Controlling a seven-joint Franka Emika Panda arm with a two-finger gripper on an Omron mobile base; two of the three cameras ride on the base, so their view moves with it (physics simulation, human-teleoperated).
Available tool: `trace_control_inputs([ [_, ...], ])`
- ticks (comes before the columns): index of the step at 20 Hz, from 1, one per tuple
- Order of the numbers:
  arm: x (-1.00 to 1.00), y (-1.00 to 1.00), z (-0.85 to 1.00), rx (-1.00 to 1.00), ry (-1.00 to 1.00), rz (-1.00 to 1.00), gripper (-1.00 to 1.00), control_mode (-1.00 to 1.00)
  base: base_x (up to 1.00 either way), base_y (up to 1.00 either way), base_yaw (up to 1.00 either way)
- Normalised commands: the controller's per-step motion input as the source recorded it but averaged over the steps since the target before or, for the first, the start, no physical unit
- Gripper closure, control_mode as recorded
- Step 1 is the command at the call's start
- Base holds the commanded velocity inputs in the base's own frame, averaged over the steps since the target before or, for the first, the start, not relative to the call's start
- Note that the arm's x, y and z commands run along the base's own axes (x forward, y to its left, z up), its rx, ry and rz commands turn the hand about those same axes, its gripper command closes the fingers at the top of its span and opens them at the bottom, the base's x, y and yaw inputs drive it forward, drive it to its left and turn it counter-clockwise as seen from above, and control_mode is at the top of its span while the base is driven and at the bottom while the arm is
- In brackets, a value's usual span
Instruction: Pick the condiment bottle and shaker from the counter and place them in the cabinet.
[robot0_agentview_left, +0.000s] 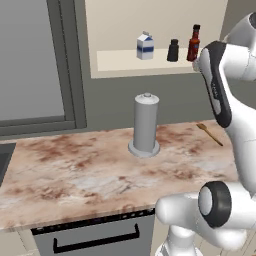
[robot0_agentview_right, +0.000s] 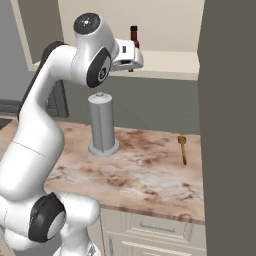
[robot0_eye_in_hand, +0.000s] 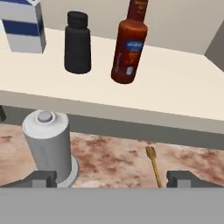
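Two task items already stand upright on the shelf board of the cabinet (robot0_agentview_left: 115, 62): the condiment bottle (robot0_eye_in_hand: 129, 48) just ahead of the end effector (robot0_eye_in_hand: 111, 178), and the shaker (robot0_eye_in_hand: 77, 43) ahead and a little to its left, near the bottle but apart from it. Both long axes are vertical. A milk carton (robot0_eye_in_hand: 24, 26) sits farther left on the same shelf. Below the end effector lies the desk (robot0_agentview_left: 75, 170), carrying a tall grey cylinder (robot0_agentview_left: 145, 125) and a wooden spoon (robot0_eye_in_hand: 154, 164). The end effector is spread wide and holds nothing. The arm is raised, hand at shelf height just short of the bottle. By my judgement the placing looks finished.
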Motion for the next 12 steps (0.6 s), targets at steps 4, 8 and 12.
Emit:
trace_control_inputs([
  [4, -0.66, 0.22, -0.75, 0.00, 0.00, 0.07, -1.00, -1.00, 0.00, 0.00, 0.00],
  [8, -0.56, 0.20, -0.74, 0.00, 0.00, 0.05, -1.00, -1.00, 0.00, 0.00, 0.00],
  [12, -0.36, 0.17, -0.79, 0.00, 0.00, 0.04, -1.00, -1.00, 0.00, 0.00, 0.00],
])
